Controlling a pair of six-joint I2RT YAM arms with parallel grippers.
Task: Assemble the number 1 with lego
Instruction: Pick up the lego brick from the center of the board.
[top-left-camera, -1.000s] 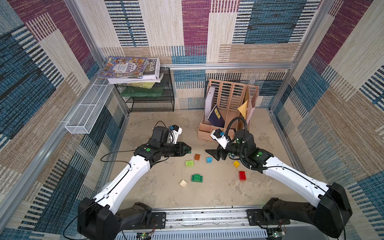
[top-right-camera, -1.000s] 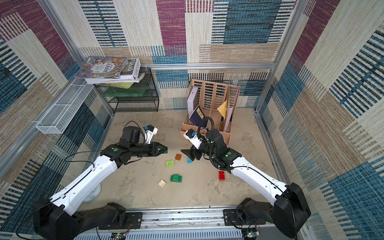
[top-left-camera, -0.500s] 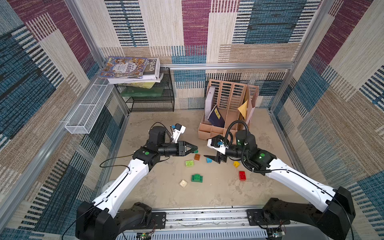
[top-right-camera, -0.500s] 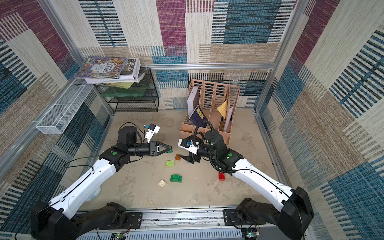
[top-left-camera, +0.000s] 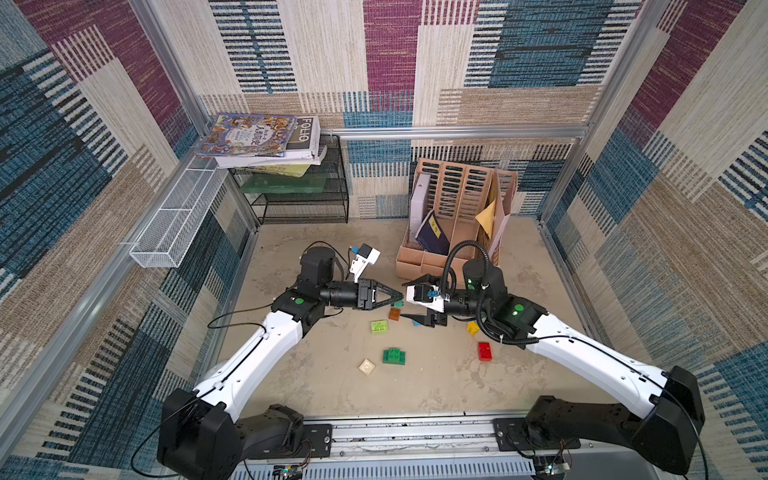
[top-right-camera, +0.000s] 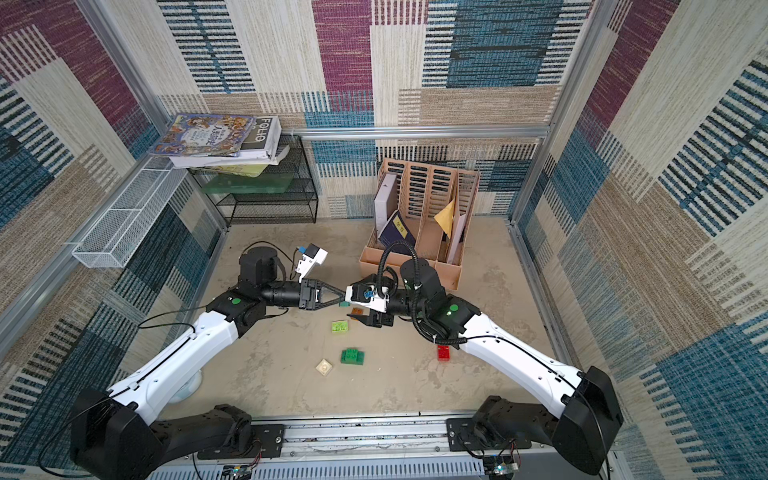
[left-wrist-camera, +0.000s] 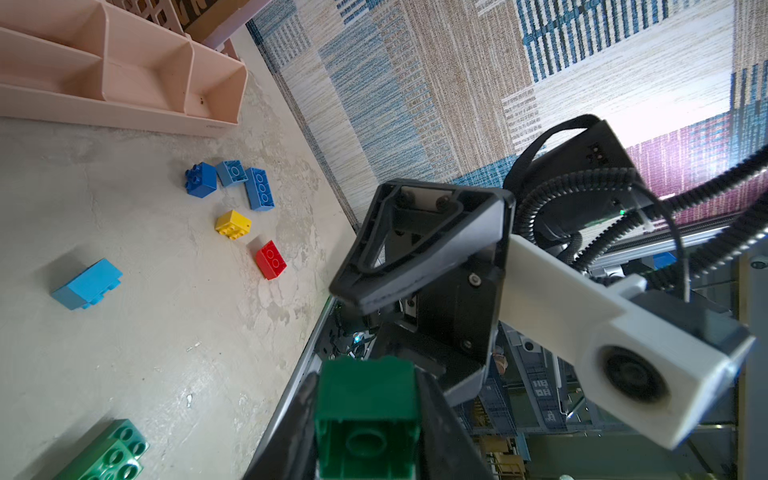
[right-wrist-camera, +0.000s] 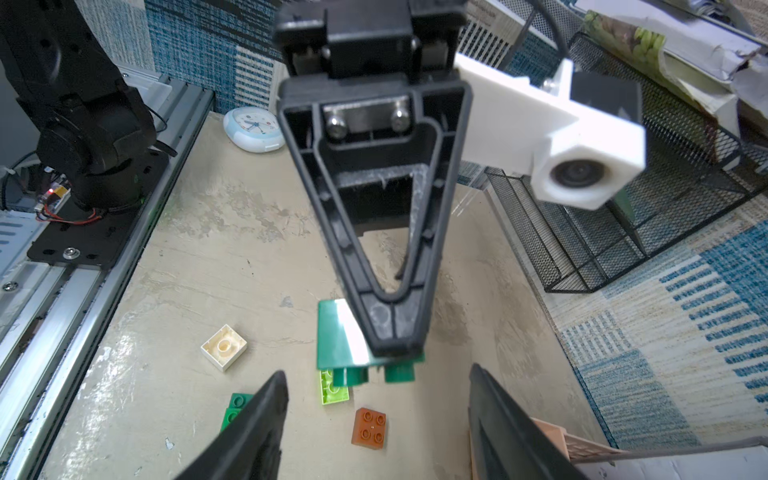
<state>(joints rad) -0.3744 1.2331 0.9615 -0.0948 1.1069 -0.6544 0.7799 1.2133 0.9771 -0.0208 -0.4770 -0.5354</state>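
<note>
- Your left gripper (top-left-camera: 397, 297) is clamped on a green brick (left-wrist-camera: 365, 415). It holds the brick in the air above the table (top-left-camera: 436, 374), with the lime brick (top-left-camera: 379, 326) and brown brick (top-left-camera: 394, 314) lying below.
- Your right gripper (right-wrist-camera: 376, 372) faces it tip to tip, jaws apart and gripping nothing.
- Little of the green brick shows past the left fingers (right-wrist-camera: 390, 324). If you close carelessly, you may pinch those fingers instead of the brick.
- If the left lets go before the right bites firmly, the brick would likely drop and scatter the loose ones.
- A skewed pinch on the studs could twist the brick or flick it out.
- The right camera mount (top-left-camera: 424, 296) sits just beside the left tips, so pushing nearer risks a knock.
</note>
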